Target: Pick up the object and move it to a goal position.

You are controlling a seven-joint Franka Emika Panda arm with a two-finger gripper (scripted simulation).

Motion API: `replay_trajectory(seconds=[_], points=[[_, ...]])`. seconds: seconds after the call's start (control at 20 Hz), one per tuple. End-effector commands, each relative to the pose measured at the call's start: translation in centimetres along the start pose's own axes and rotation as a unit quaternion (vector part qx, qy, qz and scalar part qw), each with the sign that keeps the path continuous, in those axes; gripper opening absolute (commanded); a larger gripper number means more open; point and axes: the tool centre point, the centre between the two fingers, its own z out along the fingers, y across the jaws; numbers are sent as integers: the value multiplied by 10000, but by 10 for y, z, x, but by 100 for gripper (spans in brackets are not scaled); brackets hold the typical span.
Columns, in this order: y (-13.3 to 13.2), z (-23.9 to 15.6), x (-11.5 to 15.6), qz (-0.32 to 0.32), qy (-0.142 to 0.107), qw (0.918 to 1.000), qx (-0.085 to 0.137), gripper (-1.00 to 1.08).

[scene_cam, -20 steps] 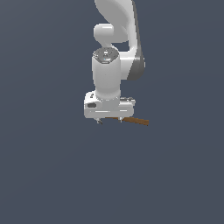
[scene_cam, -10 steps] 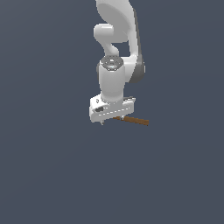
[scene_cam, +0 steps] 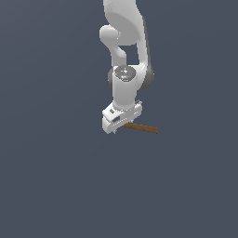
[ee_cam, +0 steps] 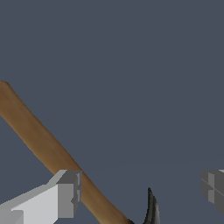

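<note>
From outside, the claw (scene_cam: 116,126) hides the hammer (scene_cam: 142,128) head; only the brown handle pokes out toward three o'clock. The wrist view shows spread fingers (ee_cam: 65,194), the handle (ee_cam: 48,148) just beside one, nothing pinched.
</note>
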Motion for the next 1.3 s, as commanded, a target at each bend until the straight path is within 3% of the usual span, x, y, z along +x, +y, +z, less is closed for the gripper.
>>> replay_trajectory(seconds=[0.0, 0.25, 0.65, 0.95, 1.25], points=[[-9, 8, -4, -423, -23, 9991, 11, 100], [-26, 22, -12, -1250, -60, 9921, 44, 100], [-50, 39, -23, -2318, -87, 9727, 104, 100], [-60, 46, -28, -2764, -91, 9609, 134, 100], [-63, 48, -29, -2911, -91, 9565, 145, 100]])
